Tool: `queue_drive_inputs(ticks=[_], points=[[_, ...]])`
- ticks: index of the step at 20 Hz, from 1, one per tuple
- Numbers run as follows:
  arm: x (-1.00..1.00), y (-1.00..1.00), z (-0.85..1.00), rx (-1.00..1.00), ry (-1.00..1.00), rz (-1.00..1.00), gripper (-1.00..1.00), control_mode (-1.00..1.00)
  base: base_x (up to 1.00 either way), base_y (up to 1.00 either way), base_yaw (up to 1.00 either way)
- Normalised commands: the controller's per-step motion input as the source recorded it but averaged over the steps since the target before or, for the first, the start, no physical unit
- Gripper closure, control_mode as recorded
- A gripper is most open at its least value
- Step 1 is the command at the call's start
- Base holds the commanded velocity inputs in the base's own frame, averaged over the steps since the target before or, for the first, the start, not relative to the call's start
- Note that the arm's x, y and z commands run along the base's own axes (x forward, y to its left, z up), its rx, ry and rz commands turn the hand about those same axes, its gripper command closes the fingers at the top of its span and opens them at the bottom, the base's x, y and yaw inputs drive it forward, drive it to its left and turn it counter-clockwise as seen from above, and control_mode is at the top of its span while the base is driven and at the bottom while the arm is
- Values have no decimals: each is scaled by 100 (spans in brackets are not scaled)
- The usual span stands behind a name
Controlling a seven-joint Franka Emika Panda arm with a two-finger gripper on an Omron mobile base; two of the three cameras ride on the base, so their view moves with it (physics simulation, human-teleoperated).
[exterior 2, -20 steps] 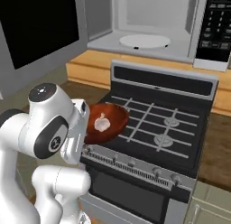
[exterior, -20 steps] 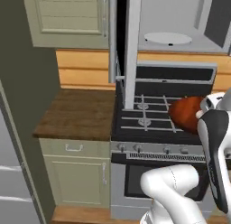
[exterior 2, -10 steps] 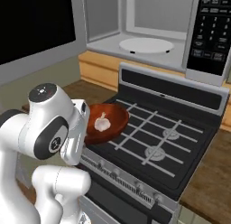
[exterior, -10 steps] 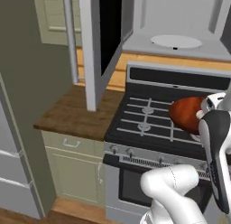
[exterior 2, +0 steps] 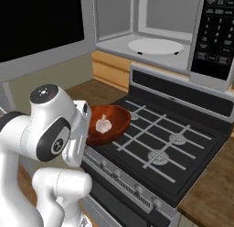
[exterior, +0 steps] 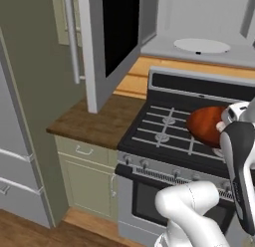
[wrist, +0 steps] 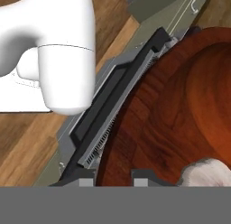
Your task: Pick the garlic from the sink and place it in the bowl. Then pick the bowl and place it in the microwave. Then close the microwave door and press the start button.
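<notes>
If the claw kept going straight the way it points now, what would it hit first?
Probably nothing new: the claw is already shut on the rim of the bowl with the garlic inside. Past the rim, likely the stove front and wood floor below; depth is unclear.

You are looking at evenly lit, rendered pictures with soft light coming from above and no harsh shadows. The bowl is showing a mild gloss on its inner wall, and the garlic is casting almost no shadow inside it. The microwave door window is reading as flat black, giving back no reflection. The microwave interior is glowing pale and even. The stove top is staying dark yet its grates are remaining readable. In the hand view the bowl's wood-like grain is looking soft and stretched from closeness. You are getting slightly coarse edges everywhere, with no motion blur or lens bending
</notes>
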Motion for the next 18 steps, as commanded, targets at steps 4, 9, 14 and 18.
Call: queue_drive_inputs(ticks=[4, 9, 14, 18], points=[[0, 0, 0, 0, 0, 0, 100, 100, 0, 0, 22], [0, 0, 0, 0, 0, 0, 100, 100, 0, 1, 21], [0, 0, 24, 0, -6, 2, 100, -100, 0, 0, 6], [0, 4, 47, 0, -15, -5, 100, -100, 0, 0, 0]])
